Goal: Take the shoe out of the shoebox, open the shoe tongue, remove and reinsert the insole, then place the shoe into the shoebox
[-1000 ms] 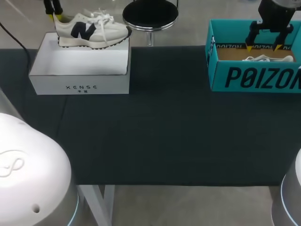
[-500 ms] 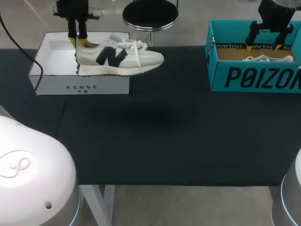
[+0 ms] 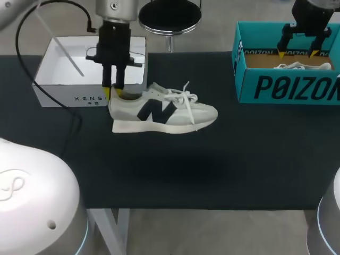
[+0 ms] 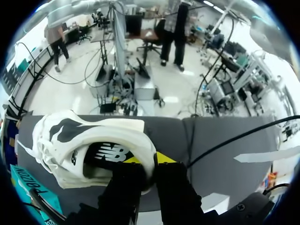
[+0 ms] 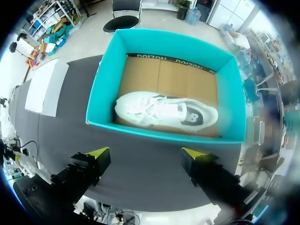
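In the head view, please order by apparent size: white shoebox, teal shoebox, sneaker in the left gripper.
1. White shoebox and teal shoebox: about alike; the teal one runs off the view's edge, so I do not rank them.
2. Sneaker in the left gripper: smallest, though nearly as long as either box.

Left tool (image 3: 112,91) hangs pinched closed, right tool (image 3: 298,53) spread wide.
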{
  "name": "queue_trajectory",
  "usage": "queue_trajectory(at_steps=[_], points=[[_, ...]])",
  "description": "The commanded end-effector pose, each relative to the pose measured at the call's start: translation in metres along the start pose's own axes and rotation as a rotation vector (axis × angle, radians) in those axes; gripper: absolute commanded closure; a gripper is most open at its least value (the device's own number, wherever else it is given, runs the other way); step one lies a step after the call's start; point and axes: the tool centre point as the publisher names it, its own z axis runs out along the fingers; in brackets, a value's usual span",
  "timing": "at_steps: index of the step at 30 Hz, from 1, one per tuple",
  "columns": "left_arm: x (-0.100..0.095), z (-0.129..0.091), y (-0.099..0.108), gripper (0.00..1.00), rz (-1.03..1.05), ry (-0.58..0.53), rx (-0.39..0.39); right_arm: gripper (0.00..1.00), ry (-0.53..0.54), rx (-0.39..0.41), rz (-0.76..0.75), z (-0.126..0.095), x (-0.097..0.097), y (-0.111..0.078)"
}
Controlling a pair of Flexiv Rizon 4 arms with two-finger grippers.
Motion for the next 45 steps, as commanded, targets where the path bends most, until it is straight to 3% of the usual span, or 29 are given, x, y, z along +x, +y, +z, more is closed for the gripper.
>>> queue_trajectory(at_steps=[1,10,17,22,32,39,45], points=[[-0.017,0.021,-0.017,1.00,-0.027,-0.028,-0.812,0.00,0.001,-0.001,0.000,0.001,0.000,0.000],[-0.039,0.044,-0.008,1.00,-0.071,-0.078,-0.982,0.00,0.001,-0.001,0.000,0.001,0.000,0.000],[-0.057,0.060,0.012,1.00,-0.058,-0.065,-1.018,0.00,0.001,-0.001,0.000,0.001,0.000,0.000],[-0.075,0.070,0.032,1.00,-0.056,-0.077,-0.981,0.00,0.001,-0.001,0.000,0.001,0.000,0.000],[-0.109,0.083,0.064,1.00,-0.096,-0.108,-0.825,0.00,0.001,-0.001,0.000,0.001,0.000,0.000],[-0.119,0.077,0.074,1.00,-0.119,-0.196,-0.693,0.00,0.001,-0.001,0.000,0.001,0.000,0.000],[-0.123,0.078,0.077,1.00,-0.158,-0.180,-0.673,0.00,0.001,-0.001,0.000,0.001,0.000,0.000]])
